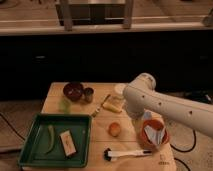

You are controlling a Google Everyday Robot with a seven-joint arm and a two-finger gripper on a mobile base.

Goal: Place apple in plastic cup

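Apple [114, 129] loose on table [55, 100], not grabbed yet. Gripper [149, 124] by orange bowl [166, 134], open. Pick and drop both left.

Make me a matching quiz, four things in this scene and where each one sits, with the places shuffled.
1 apple
2 green tray
3 dark bowl
4 gripper

A back left of the table
B at the orange bowl, below the arm
C table centre
D front left corner

Pairs: 1-C, 2-D, 3-A, 4-B
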